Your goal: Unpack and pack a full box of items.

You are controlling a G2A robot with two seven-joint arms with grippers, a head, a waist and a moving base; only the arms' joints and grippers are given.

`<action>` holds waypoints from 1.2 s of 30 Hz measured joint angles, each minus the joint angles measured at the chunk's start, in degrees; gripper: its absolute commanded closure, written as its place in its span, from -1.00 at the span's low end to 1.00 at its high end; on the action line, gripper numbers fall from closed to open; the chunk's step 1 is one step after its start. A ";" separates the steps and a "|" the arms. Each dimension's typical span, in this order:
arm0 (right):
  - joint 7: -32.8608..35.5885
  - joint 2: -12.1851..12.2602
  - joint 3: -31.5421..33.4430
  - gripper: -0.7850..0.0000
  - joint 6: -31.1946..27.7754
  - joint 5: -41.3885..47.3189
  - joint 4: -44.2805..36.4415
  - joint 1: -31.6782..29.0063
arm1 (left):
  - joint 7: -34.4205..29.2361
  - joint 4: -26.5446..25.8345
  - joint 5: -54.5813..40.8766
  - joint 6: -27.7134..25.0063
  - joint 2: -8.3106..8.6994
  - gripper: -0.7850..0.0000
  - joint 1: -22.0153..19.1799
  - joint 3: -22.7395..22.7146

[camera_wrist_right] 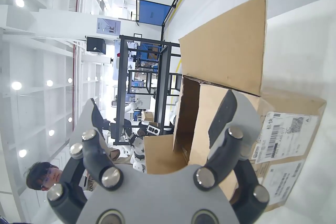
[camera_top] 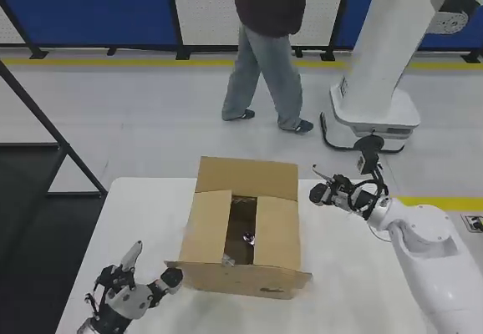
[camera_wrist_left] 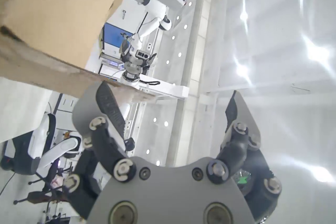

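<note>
An open cardboard box (camera_top: pixel 206 225) stands in the middle of the white table (camera_top: pixel 141 209), its far and near flaps spread outward and its side flaps folded inward. Through the gap between the flaps I see a dark interior with small shiny items (camera_top: pixel 247 239) that I cannot identify. My left gripper (camera_top: pixel 151 265) is at the box's near left corner, open and holding nothing; in the left wrist view the gripper (camera_wrist_left: pixel 168 93) has one finger (camera_wrist_left: pixel 109 107) close to the edge of a box flap (camera_wrist_left: pixel 52 12). My right gripper (camera_top: pixel 321 194) is just off the box's far right corner, open (camera_wrist_right: pixel 160 107), facing the box's labelled side (camera_wrist_right: pixel 283 130).
A black metal frame (camera_top: pixel 24 108) stands off the table's left side. A white robot base (camera_top: pixel 375 92) is on the floor behind the table. Bare table surface lies to the left and right of the box.
</note>
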 measured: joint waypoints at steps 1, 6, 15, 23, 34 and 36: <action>0.05 0.00 0.00 -1.00 -0.01 0.00 -0.03 -0.03 | 1.94 0.04 1.35 -1.13 -0.09 -1.00 -1.13 1.07; -0.03 0.00 -0.03 -1.00 -0.02 -0.01 0.01 -0.08 | 3.34 0.17 2.68 -2.17 -0.16 -1.00 -1.87 1.91; -4.20 -1.52 -4.01 -1.00 -1.66 1.49 14.29 7.77 | 5.62 0.90 2.45 -1.76 -0.29 -1.00 -3.38 3.11; -4.86 -3.98 -9.46 -1.00 -6.10 1.84 32.08 17.43 | 16.64 5.27 1.22 0.01 -1.15 -1.00 -11.77 9.01; -6.04 -4.75 -10.18 -1.00 -6.46 4.05 31.69 15.60 | 20.25 9.23 3.40 0.60 -1.74 -1.00 -17.49 13.78; -5.93 -5.34 -11.00 -1.00 -7.89 4.91 32.97 15.92 | 20.68 9.79 3.51 0.93 -1.81 -1.00 -18.08 14.19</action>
